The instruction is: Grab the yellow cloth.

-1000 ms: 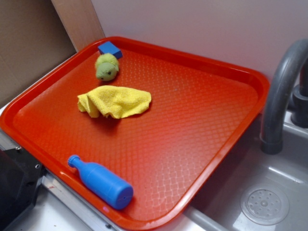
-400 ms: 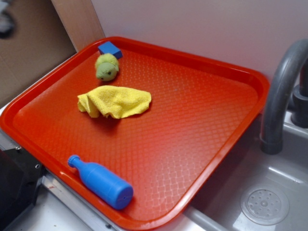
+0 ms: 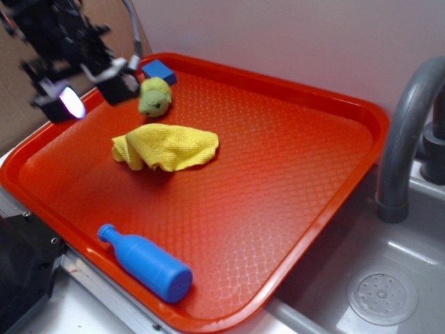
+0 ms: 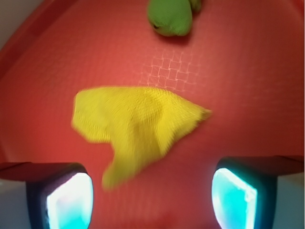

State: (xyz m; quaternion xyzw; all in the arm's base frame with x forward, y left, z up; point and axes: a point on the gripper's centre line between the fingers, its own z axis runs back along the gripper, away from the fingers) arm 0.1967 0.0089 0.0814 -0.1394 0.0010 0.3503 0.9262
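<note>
The yellow cloth (image 3: 165,147) lies crumpled on the red tray (image 3: 278,209), left of its middle. In the wrist view the cloth (image 4: 136,126) fills the centre, blurred. My gripper (image 3: 89,92) hangs open and empty above the tray's far left edge, up and to the left of the cloth, not touching it. In the wrist view my gripper (image 4: 151,200) shows two glowing fingertips (image 4: 69,200) wide apart, with the cloth's lower tip between and ahead of them.
A small round yellow-green plush toy (image 3: 154,97) and a blue block (image 3: 159,71) sit at the tray's far corner, close to my gripper. A blue bottle (image 3: 147,263) lies at the tray's near edge. A grey faucet (image 3: 407,132) and sink (image 3: 382,296) stand at the right.
My gripper has come into the exterior view from the upper left and now hangs over the tray's far left edge. The cloth, toy, block and bottle have not moved.
</note>
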